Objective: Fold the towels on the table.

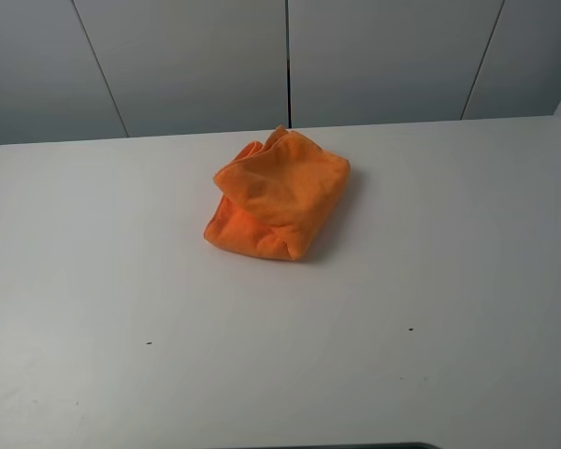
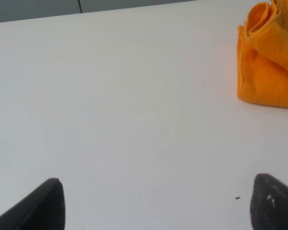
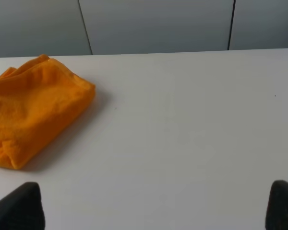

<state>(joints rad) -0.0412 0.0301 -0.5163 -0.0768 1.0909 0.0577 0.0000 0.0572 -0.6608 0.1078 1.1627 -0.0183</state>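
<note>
The orange fuzzy towel (image 1: 279, 193) lies bunched in a loosely folded heap on the white table (image 1: 449, 281), a little behind the middle. It also shows in the left wrist view (image 2: 269, 57) and in the right wrist view (image 3: 33, 112). No label shows on it. Neither arm shows in the exterior high view. My left gripper (image 2: 158, 203) is open and empty above bare table, well short of the towel. My right gripper (image 3: 156, 206) is open and empty above bare table, apart from the towel.
Grey wall panels (image 1: 290, 56) stand behind the table's far edge. A few tiny dark specks (image 1: 410, 328) dot the tabletop. A dark strip shows at the table's front edge (image 1: 355, 446).
</note>
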